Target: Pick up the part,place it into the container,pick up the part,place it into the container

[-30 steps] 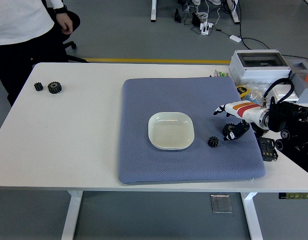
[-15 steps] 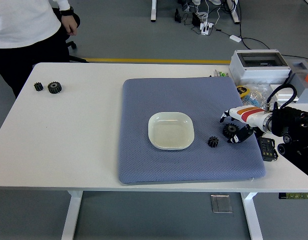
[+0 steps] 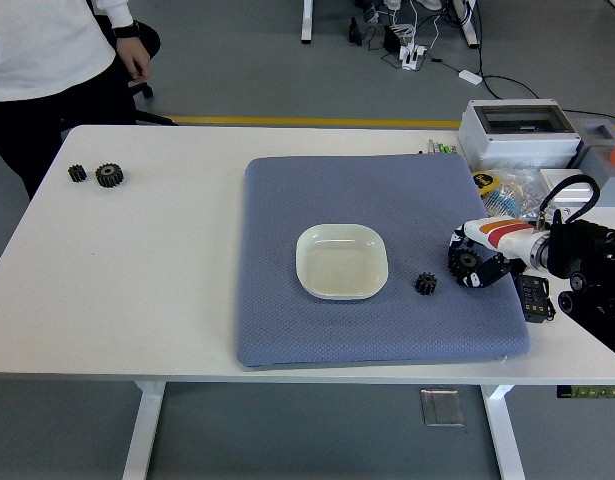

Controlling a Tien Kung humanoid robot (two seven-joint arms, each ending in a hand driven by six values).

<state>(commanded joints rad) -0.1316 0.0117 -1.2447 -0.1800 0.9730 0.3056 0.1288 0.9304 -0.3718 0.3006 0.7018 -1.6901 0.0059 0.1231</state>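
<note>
you're doing the first pick: your right hand (image 3: 471,262) is curling round the big gear (image 3: 461,262) at the mat's (image 3: 287,330) right edge, w/ the small gear (image 3: 425,283) just beside it. next you're needing a lift, then left to the dish (image 3: 341,262), empty atm.

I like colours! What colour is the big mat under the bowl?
The mat is blue-grey with a fine woven texture, seen in the head view.

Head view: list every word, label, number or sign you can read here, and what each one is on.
None can be read.
Grey box at the far right of the table: no legible print.
Packets beside it: colours only, any print is blurred.
Right hand: orange and red stripes, no letters.
Strip under the table edge: marks too small to read.
</note>
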